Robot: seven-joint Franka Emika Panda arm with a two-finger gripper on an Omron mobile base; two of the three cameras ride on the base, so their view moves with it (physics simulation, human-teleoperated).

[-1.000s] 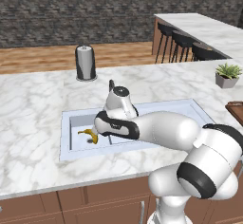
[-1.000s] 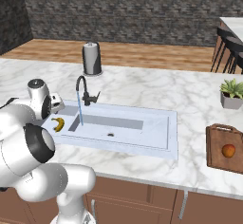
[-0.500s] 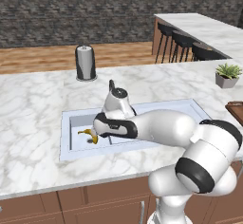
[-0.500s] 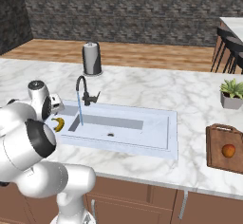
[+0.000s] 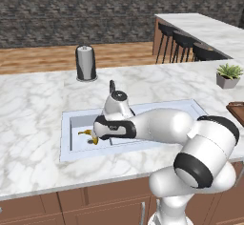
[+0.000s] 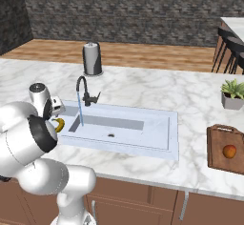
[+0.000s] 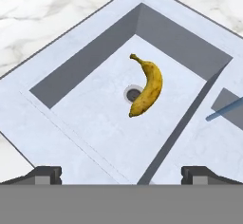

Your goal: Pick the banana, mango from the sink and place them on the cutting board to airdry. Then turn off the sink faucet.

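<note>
The banana (image 7: 147, 88) lies yellow and curved across the round drain in the small compartment of the sink (image 7: 180, 42). My gripper (image 7: 123, 175) hovers open above it, fingertips (image 7: 45, 174) wide apart and holding nothing. From the base views the banana (image 5: 87, 134) (image 6: 59, 124) peeks out beside my hand at the left end of the sink (image 6: 171, 138). The mango (image 6: 229, 151) rests on the cutting board (image 6: 228, 164) at the far right. The sink faucet (image 6: 85, 91) is running a thin blue stream.
A dark paper-towel holder (image 6: 92, 58) stands behind the sink. A potted plant (image 6: 233, 94) sits beyond the cutting board. My own arm (image 5: 162, 126) stretches across the larger basin. Bar stools (image 5: 183, 40) line the far counter.
My hand has edged slightly left over the small basin. The jaws stay open, and the banana has not moved.
</note>
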